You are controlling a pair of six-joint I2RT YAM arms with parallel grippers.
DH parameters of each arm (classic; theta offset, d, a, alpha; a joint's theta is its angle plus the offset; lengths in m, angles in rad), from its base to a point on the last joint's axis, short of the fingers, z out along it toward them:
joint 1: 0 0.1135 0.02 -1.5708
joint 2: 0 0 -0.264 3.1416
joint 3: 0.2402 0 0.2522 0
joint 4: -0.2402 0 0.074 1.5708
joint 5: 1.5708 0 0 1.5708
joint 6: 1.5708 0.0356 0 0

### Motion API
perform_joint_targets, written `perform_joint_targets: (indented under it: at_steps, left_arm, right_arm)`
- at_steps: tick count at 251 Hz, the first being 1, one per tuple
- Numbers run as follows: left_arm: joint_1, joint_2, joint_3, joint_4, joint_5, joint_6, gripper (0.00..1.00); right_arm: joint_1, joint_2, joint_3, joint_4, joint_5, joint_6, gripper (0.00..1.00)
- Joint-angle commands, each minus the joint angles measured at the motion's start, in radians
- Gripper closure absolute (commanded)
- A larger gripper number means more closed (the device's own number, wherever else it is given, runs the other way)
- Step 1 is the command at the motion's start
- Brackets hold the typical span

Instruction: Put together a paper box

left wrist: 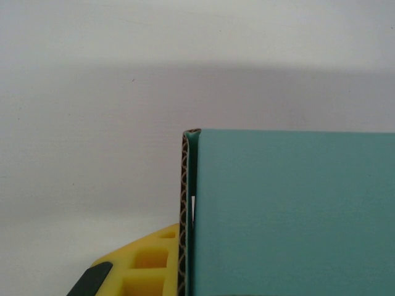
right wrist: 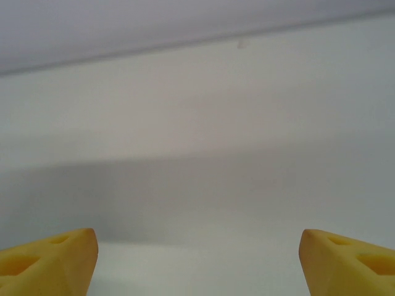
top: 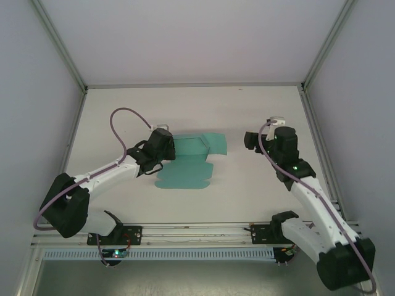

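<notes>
We see the left pincer (top: 164,148) shut on the left edge of the box (top: 192,161), a partly folded teal card. Its flat panels spread over the table (top: 185,111) to that pincer's right. From its wrist, one yellow finger (left wrist: 147,262) lies tight against the outside of the box's doubled, corrugated edge. The right pincer (right wrist: 197,250) stands wide with nothing between its fingers, and the box lies off to its left, clear of it.
</notes>
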Motion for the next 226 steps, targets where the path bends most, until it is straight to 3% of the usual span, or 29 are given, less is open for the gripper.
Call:
perform_joint_targets:
  at_steps: [1,64,92,177,226]
  left_arm:
    - [0.008,-0.034,0.0,0.029,0.004,0.021,1.0]
    - [0.008,-0.064,-0.013,0.041,-0.004,0.022,1.0]
    - [0.008,-0.065,-0.011,0.028,-0.018,0.021,1.0]
    - [0.008,-0.064,-0.011,0.028,-0.003,0.021,1.0]
    - [0.008,-0.078,-0.017,0.026,0.01,0.021,1.0]
  right_arm:
    - [0.005,0.092,-0.013,0.057,-0.247,-0.001,0.14]
    - [0.126,0.262,0.032,0.163,-0.617,-0.079,0.12]
    - [0.195,0.285,0.023,0.206,-0.668,-0.095,0.14]
    - [0.349,0.399,0.146,0.199,-0.394,-0.146,0.21]
    - [0.426,0.448,0.206,0.197,-0.109,-0.146,0.26]
